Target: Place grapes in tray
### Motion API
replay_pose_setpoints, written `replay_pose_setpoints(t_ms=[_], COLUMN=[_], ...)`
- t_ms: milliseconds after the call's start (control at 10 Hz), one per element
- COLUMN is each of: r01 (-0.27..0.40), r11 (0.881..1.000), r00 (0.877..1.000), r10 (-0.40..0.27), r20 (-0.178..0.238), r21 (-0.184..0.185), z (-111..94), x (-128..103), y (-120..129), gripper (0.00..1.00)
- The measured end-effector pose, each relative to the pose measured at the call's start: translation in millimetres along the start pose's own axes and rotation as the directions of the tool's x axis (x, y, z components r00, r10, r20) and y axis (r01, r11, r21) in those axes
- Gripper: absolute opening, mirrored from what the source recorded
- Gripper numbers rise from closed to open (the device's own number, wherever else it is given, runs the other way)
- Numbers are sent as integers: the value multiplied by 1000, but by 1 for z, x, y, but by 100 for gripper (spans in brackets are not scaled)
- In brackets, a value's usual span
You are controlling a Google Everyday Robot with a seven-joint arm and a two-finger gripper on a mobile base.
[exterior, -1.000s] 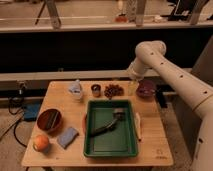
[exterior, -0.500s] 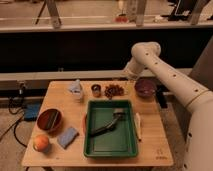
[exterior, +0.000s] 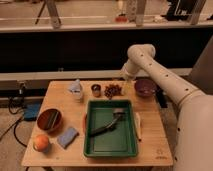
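The grapes (exterior: 113,90), a small dark reddish-brown bunch, lie on the wooden table just behind the tray's far edge. The green rectangular tray (exterior: 102,147) sits in the table's middle with a dark long-handled tool (exterior: 108,125) lying in it. My white arm reaches in from the right and bends down at the back of the table. The gripper (exterior: 123,81) hangs just right of and slightly above the grapes, between them and the purple bowl (exterior: 145,88). Nothing shows in it.
A small dark cup (exterior: 96,90) stands left of the grapes and a blue-white packet (exterior: 76,89) beyond it. A reddish-brown bowl (exterior: 49,120), an orange fruit (exterior: 41,142) and a blue sponge (exterior: 67,136) lie at the left. A pale stick (exterior: 138,125) lies along the tray's right side.
My arm has moved a little left and down, still between the purple bowl and the grapes. The objects on the table have not moved.
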Motion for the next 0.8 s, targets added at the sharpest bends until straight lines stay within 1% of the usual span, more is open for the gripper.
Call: replay_pose_setpoints(t_ms=[300, 500, 800], r01=[-10, -10, -14], r11=[1000, 1000, 1000], r00=[1000, 1000, 1000], r10=[10, 10, 14], r20=[0, 2, -3], r21=[-4, -13, -21], z=[16, 28, 42], x=[2, -2, 0], y=[-7, -11, -14], gripper=[80, 80, 80])
